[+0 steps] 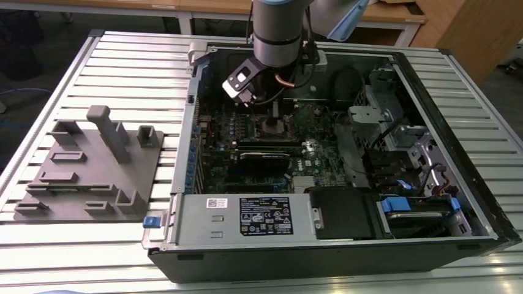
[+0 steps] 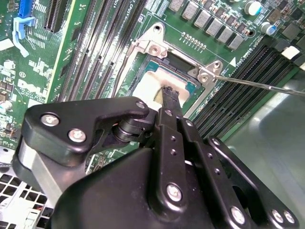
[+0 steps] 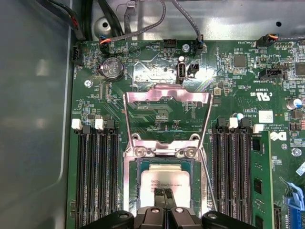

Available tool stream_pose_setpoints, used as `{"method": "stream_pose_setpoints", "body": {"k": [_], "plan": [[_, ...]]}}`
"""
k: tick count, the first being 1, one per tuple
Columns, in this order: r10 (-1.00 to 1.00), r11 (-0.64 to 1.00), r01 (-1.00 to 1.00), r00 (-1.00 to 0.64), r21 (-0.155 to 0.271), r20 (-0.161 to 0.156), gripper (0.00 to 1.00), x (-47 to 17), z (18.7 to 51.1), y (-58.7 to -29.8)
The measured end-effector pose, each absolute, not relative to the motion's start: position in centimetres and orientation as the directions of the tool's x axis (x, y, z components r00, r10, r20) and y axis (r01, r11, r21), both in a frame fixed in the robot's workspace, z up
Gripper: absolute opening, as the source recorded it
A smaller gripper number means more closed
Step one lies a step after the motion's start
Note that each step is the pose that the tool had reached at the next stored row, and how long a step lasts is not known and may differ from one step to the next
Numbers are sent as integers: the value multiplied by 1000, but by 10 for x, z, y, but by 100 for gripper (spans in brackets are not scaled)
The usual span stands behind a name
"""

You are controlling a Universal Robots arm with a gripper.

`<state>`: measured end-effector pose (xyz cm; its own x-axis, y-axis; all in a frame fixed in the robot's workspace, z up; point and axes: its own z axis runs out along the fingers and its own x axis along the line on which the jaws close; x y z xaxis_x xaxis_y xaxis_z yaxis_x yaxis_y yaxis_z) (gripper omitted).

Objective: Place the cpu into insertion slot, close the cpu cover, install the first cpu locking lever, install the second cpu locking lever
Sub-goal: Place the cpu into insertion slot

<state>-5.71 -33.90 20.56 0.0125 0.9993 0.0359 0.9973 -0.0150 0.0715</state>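
Fingers pinched together and empty, the gripper (image 3: 165,194) sets its tips on the cpu (image 3: 161,176) directly beneath, which lies in the insertion slot (image 3: 129,191). Beyond the tips, the cpu cover (image 3: 167,95) lies flipped open. Seating well likely needs light, straight-down pressure, never sideways drag.

Near part of the cpu (image 3: 162,175) and insertion slot (image 3: 130,188) behind the pincer (image 3: 165,193) in the first wrist view

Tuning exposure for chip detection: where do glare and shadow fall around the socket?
First wrist view: glare on the board beside the open cpu cover, cpu evenly lit. Second wrist view: cpu top washed white. Exterior view: insertion slot dim under the arm.
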Motion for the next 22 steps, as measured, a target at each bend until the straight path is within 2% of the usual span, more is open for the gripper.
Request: {"method": "stream_pose_setpoints", "body": {"k": [22], "plan": [[998,-52,996,49,71,36,10,-57,200,-339]]}}
